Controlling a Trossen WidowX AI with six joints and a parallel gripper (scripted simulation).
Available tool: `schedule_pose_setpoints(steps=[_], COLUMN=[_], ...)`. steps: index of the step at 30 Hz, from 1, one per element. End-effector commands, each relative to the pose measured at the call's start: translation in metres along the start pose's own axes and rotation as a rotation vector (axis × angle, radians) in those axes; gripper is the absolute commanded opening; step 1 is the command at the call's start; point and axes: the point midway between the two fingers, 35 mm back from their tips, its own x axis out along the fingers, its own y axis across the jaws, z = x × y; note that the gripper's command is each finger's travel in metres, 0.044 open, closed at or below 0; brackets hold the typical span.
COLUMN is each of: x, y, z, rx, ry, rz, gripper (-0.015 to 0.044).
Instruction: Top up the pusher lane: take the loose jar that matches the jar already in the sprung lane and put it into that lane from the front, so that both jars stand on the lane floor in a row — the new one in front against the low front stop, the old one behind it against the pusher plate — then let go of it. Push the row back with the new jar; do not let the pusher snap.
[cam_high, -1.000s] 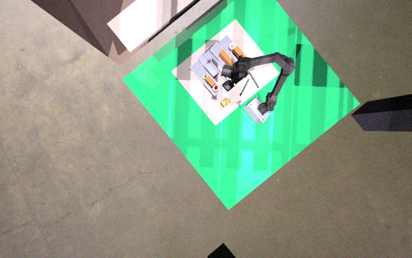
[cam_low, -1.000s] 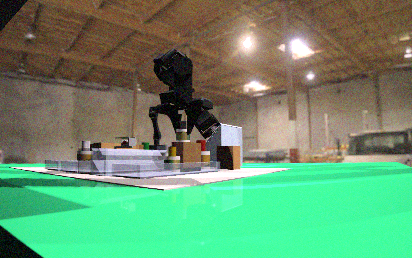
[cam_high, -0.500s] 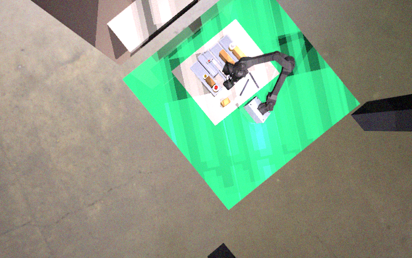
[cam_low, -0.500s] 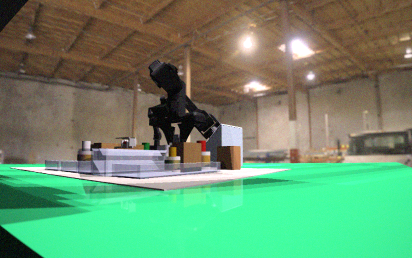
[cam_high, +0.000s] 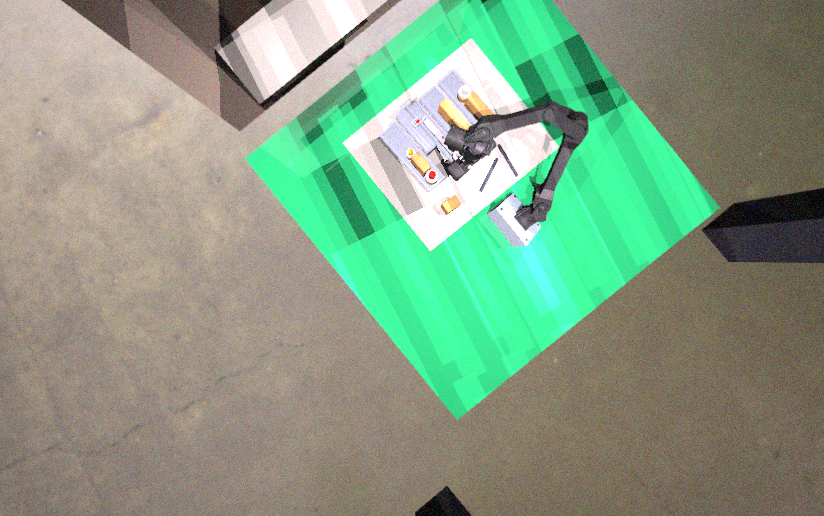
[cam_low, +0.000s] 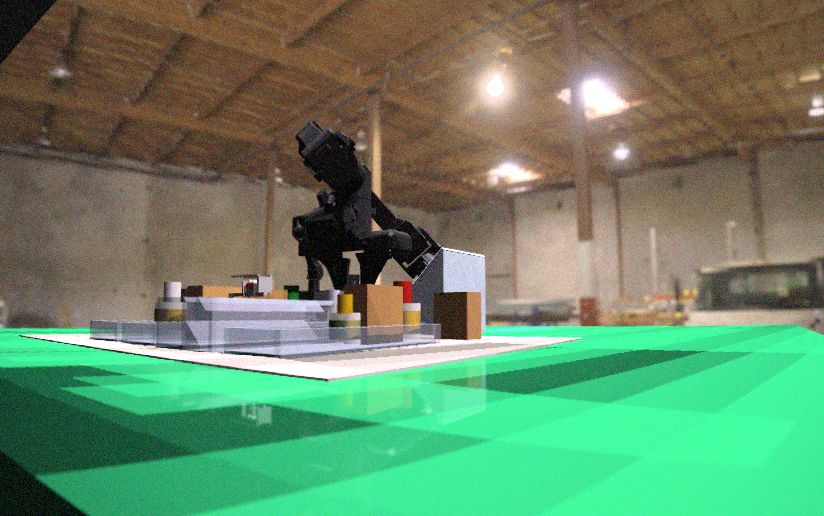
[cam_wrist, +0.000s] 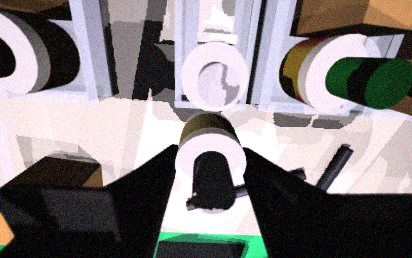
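Observation:
My gripper (cam_wrist: 209, 151) (cam_low: 353, 280) is shut on a jar (cam_wrist: 211, 144) with a dark olive body, a white lid and a knob that looks dark in the wrist view. It holds the jar just in front of the sprung lane (cam_wrist: 179, 25) (cam_high: 423, 144). The jar's height over the mat is hard to tell; in the exterior view a brown carton hides it. The lane's own jar (cam_wrist: 215, 82), with a white lid ring and pale knob, stands at the lane's front end by the low front stop (cam_wrist: 212, 106). A white pusher part shows behind it.
Neighbouring lanes hold a green-knobbed jar (cam_wrist: 392, 82), a red-knobbed jar (cam_high: 431, 175) (cam_low: 402, 291), a yellow-knobbed jar (cam_high: 410, 152) (cam_low: 345, 302) and cartons. A loose carton (cam_high: 450, 204) (cam_low: 457, 316) stands in front at one side. Two dark rods (cam_high: 488, 175) (cam_high: 508, 160) lie on the mat.

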Motion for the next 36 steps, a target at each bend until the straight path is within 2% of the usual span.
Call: schedule_pose_setpoints(steps=[1,36], x=[0.0,0.0], y=[0.0,0.0], z=[0.003,0.015], rx=[-0.002,-0.002], ry=[-0.004,-0.004], rz=[-0.002,-0.001], gripper=[0.0,0.0])
